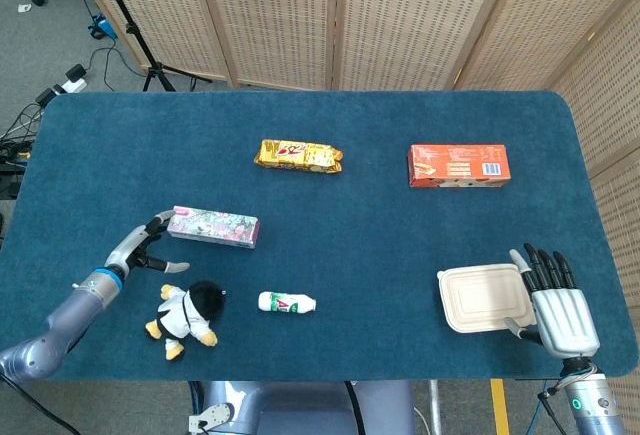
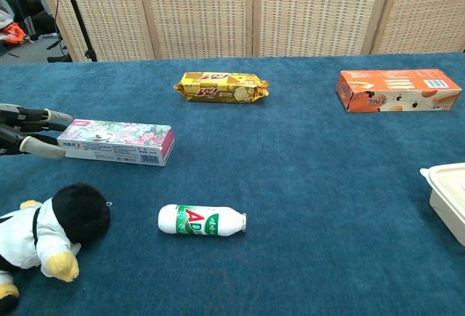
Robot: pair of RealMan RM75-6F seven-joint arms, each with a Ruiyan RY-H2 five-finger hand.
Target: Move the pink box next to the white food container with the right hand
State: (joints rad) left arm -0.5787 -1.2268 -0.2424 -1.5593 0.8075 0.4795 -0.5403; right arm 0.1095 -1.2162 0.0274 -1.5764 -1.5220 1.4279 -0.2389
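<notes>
The pink box (image 1: 213, 227) lies at the table's (image 1: 360, 205) left, the left hand's (image 1: 150, 245) spread fingers against its end. Bare cloth stretches to the white food container (image 1: 485, 297), beside the right hand (image 1: 558, 305), empty, fingers apart.

Deep teal table cloth (image 1: 380, 225), pink box (image 1: 213, 227) with a floral print, plain white food container (image 1: 485, 297), shiny gold snack pack (image 1: 298, 156), orange carton (image 1: 458, 165).

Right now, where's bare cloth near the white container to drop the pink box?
Open cloth lies left of the white container, out to the bottle, and between it and the orange box. Its right side is blocked by the right hand.
</notes>
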